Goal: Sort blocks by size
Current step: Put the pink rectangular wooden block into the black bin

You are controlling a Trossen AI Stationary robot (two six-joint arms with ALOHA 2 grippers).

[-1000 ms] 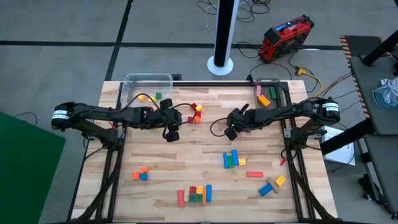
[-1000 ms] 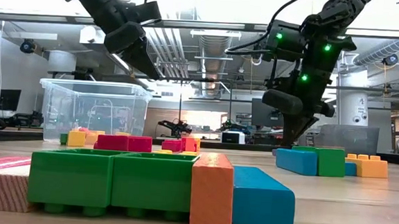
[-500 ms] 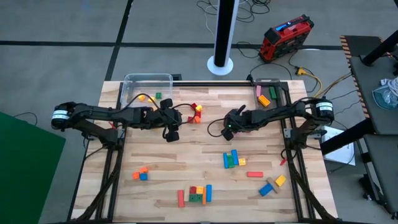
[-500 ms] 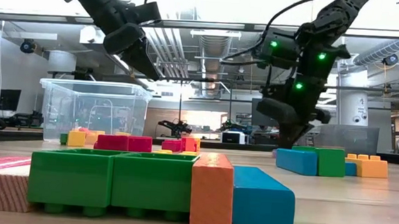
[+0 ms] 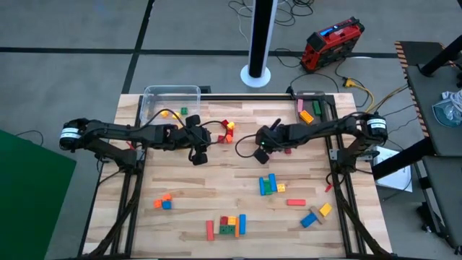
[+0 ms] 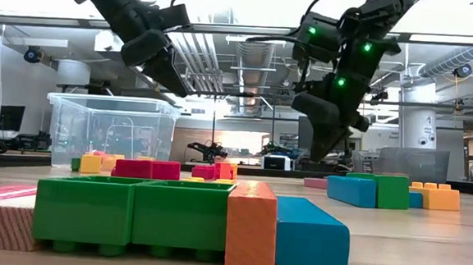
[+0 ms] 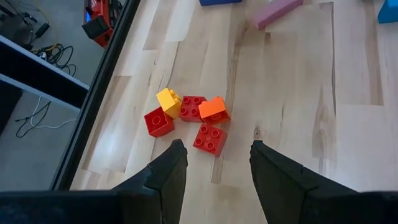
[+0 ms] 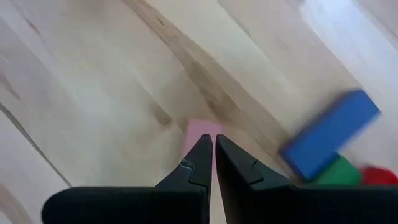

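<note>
While its jaws stand closed, the right gripper (image 8: 209, 163) half-hides a pink block (image 8: 198, 130).

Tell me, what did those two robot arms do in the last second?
The right gripper swung across the table toward the left arm and rose a little, its fingers shut and empty. In the low view a pink block that it had hidden now lies in sight on the table. The left gripper stayed open above the small red, orange and yellow blocks; no blocks moved.

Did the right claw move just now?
Yes. In the high view the right claw has slid left and up the picture, away from the blue-green block pile toward the red cluster.
</note>
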